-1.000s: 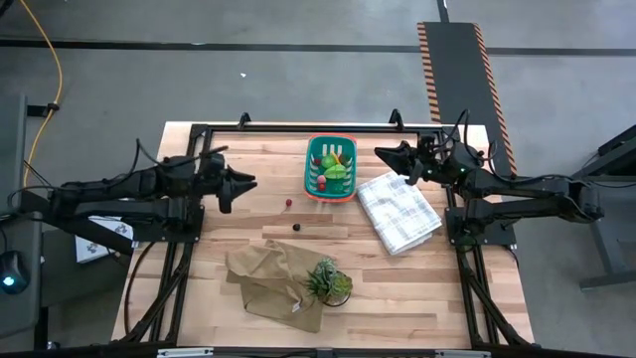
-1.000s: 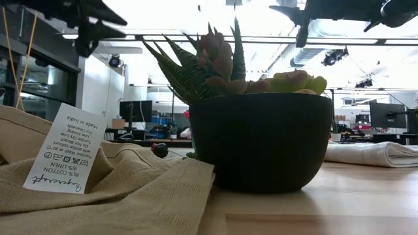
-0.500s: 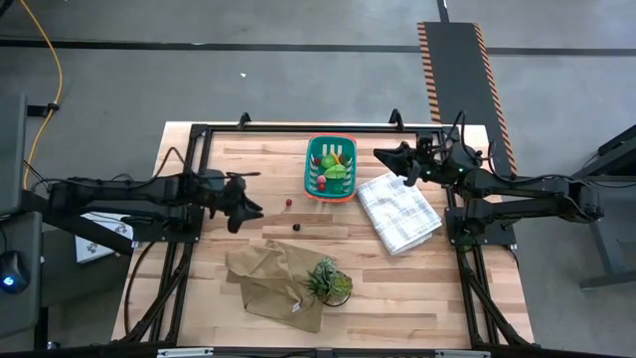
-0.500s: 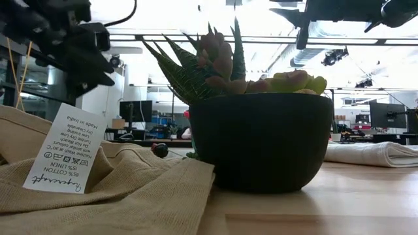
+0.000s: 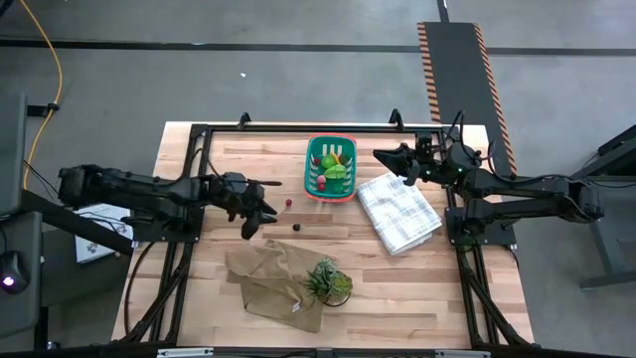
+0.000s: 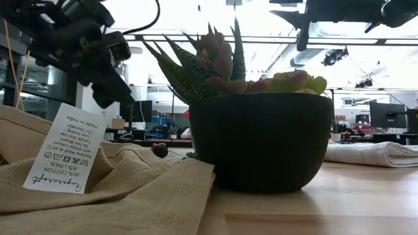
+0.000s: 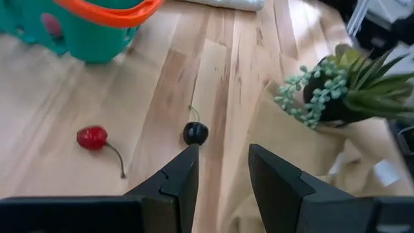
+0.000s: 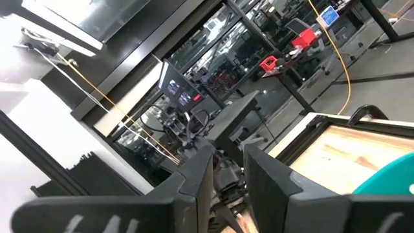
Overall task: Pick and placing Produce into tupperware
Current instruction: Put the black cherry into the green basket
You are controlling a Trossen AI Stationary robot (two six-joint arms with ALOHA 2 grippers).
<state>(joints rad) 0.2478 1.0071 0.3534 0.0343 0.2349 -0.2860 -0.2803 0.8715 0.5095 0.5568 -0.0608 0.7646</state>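
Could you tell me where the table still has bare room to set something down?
Bare wood runs along the near edge right of the plant, below the white cloth. The far left corner beside the basket is free too. The middle is crowded: cherries, tan cloth and the left claw.

From the low view the dark plant pot (image 6: 261, 140) blocks most of the table (image 6: 313, 202) behind it; only one dark red ball (image 6: 159, 149) peeks out beside it, and the teal basket is hidden altogether. In the left wrist view the teal basket (image 7: 84, 29) is cut off at the picture's edge, only a pink piece of its contents in sight. From above, the pieces inside the basket (image 5: 310, 169) are small but can be told apart. The right wrist view catches only a sliver of teal rim (image 8: 388, 178) at its edge
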